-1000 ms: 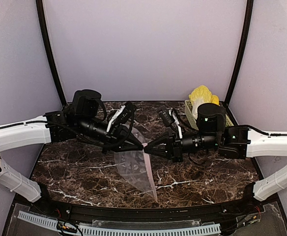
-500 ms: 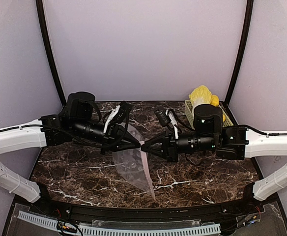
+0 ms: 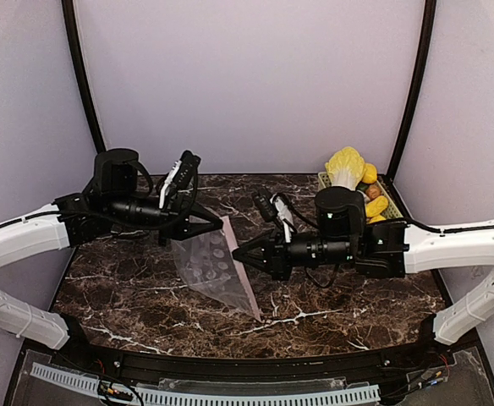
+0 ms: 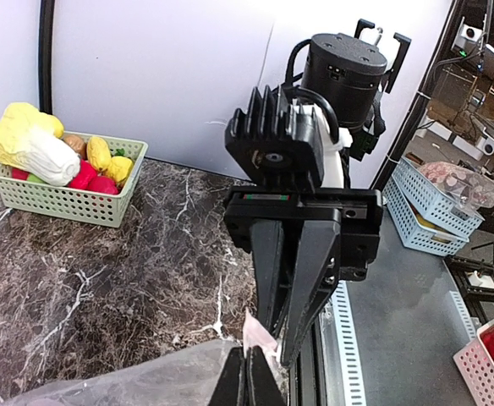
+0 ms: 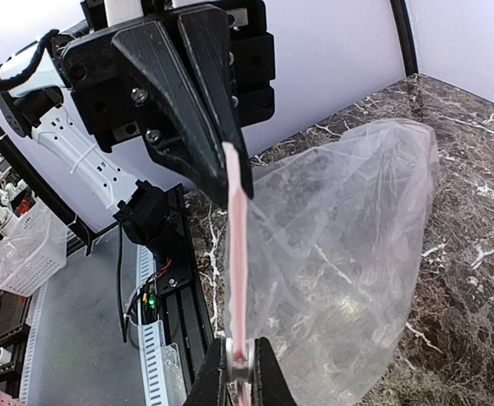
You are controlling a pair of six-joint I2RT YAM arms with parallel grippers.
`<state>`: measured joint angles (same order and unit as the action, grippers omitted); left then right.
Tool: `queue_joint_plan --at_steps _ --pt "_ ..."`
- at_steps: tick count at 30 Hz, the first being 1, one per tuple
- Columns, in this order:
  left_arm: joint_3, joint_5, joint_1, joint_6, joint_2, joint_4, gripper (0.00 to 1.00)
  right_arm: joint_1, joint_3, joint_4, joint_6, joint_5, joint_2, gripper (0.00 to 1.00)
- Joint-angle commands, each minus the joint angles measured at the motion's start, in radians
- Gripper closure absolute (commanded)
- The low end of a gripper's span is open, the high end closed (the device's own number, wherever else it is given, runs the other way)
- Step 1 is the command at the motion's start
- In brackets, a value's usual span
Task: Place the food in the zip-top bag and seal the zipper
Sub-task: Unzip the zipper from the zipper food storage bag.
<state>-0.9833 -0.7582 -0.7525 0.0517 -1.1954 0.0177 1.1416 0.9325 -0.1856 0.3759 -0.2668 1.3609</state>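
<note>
Dark white-veined marble tabletop (image 3: 128,292), pale lilac walls (image 3: 247,76). Left gripper (image 3: 222,222) and right gripper (image 3: 235,254) both pinched tight on zipper (image 3: 249,292) of zip-top bag (image 3: 203,264). Green mesh basket (image 3: 324,188) sat rear right.

**Soft, even light is filling all three views**

Diffuse light is falling from above, leaving only faint shadows under the arms on the marble table (image 3: 128,296). The pale walls (image 3: 255,85) are showing bright and free of glare. In the right wrist view the zip-top bag (image 5: 348,245) is catching a pale sheen. Straight lines are bowing towards the edges of every view, and the nearest foreground is looking slightly soft.
</note>
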Motion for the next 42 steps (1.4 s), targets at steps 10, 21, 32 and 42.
queue_joint_plan --at_steps 10,21,32,42 --pt "0.008 0.069 0.135 0.053 0.112 0.147 0.99 0.030 -0.121 0.084 0.049 -0.023 0.055 1.00" --pt "0.013 0.060 0.215 0.082 0.135 0.170 0.99 0.032 -0.189 0.062 0.079 -0.046 0.073 1.00" --pt "0.014 0.054 0.277 0.089 0.148 0.179 0.99 0.044 -0.235 0.066 0.104 -0.048 0.071 1.00" --pt "0.012 0.029 0.278 0.088 0.130 0.179 0.99 0.045 -0.229 0.069 0.106 -0.031 0.069 1.00"
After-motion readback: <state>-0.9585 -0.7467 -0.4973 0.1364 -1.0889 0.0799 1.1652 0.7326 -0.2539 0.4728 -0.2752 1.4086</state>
